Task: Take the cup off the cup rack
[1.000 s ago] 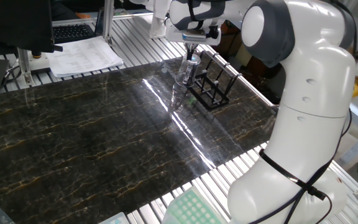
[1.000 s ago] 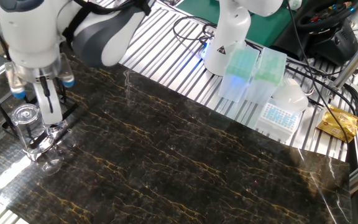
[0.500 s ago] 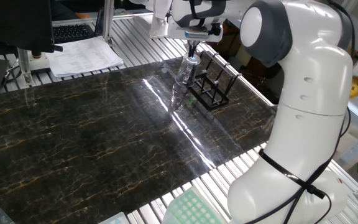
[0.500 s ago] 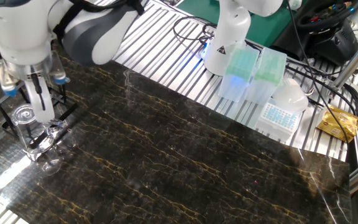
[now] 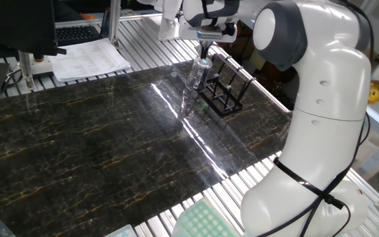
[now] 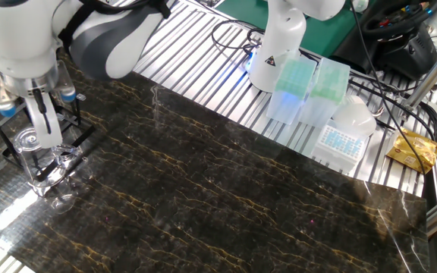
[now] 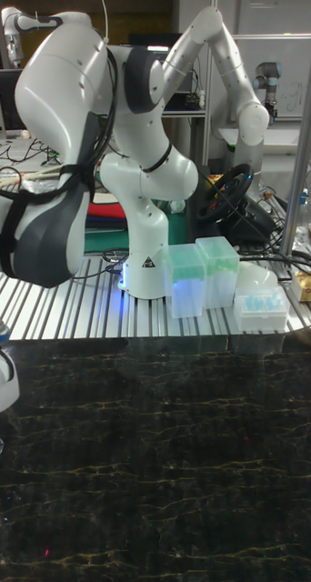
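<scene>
Dark marbled surface (image 5: pixel 97 145) fills part of frame. Small clear glass cup (image 6: pixel 30 145) upside down far left, touching black thin-barred metal cup rack (image 5: pixel 224 89). Claw (image 6: pixel 42 125) above cup; spread cannot tell. Glass likely light, slippery, fragile: pinch wall gently.

White arm (image 5: pixel 328 112), grey joints, black cable

Cup (image 6: pixel 30 144) sitting on cup rack (image 5: pixel 224 91), rack standing on table (image 5: pixel 97 145) near its far right corner, gripper (image 6: pixel 44 125) hanging just above cup
</scene>
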### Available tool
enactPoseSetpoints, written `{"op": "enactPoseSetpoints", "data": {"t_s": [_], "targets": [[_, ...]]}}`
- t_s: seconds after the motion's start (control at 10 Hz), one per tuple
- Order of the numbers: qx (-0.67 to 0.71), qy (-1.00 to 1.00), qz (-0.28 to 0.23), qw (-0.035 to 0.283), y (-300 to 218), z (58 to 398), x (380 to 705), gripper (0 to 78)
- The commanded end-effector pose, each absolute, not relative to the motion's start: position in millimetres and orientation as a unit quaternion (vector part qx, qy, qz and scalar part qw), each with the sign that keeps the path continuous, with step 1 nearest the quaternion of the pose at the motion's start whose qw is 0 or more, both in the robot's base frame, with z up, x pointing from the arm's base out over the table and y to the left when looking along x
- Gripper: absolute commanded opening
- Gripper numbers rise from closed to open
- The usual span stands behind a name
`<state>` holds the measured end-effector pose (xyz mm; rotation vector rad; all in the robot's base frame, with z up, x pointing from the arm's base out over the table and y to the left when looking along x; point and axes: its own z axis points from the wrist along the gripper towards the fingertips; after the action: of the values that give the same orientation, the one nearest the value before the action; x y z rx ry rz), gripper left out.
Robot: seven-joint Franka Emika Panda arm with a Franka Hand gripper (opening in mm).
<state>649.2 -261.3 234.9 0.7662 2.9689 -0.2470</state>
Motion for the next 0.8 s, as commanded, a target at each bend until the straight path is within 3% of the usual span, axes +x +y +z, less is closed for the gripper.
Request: {"op": "enactPoseSetpoints", "data": {"t_s": [0.1,0.4,0.8], "targets": [[0.239,0.967,-0.076,0.038,-275.8,234.7,652.8,0.0],[0.259,0.965,-0.037,0.009,-275.8,234.7,652.8,0.0],[0.283,0.959,-0.021,0.006,-275.8,234.7,652.8,0.0]]}}
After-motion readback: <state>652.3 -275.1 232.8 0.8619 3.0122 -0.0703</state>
